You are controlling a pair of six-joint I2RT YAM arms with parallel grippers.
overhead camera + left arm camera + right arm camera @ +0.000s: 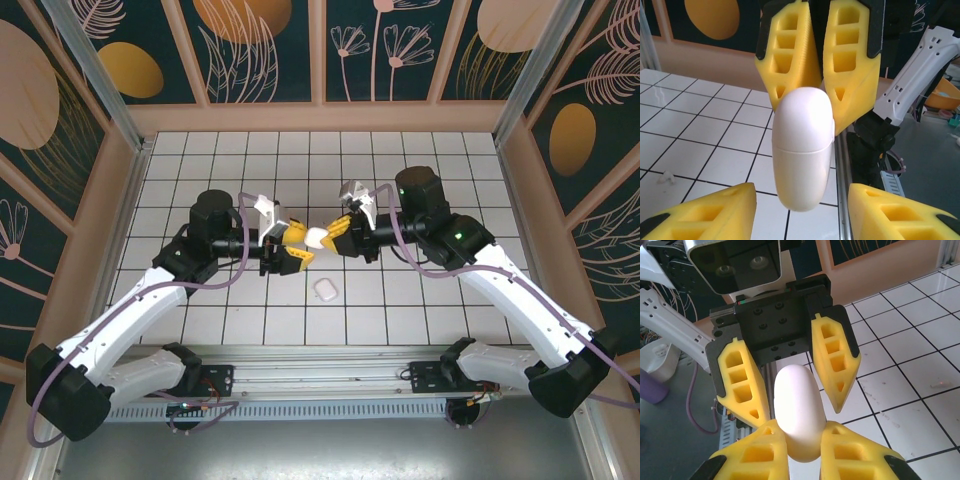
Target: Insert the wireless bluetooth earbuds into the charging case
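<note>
Around the scene we see walls [260, 50] painted dark green with orange shapes, and inside them a table [200, 160] covered with white square tiles. The left arm [130, 310] and the right arm [510, 290] reach from the near edge to the middle of the table, where their ends meet face to face above the tiles. The right gripper [335, 236] is clenched on one end of the white charging case [318, 237]; in the right wrist view its two yellow fingers [760, 450] press the rounded body from both sides. The left gripper [300, 246] is released: in the left wrist view its fingers [720, 207] stand wide apart, and the free end of the case hangs between them without touching them. A thin seam runs around the middle of the case and its two halves are together. A second white case [325, 290] lies on the tiles near the grippers, on the side of the arm bases, apart from both. In the left wrist view a tiny white piece [665, 176] rests on a tile to the left, well apart from the held case; it may be an earbud, but it is too small and blurred to tell.
</note>
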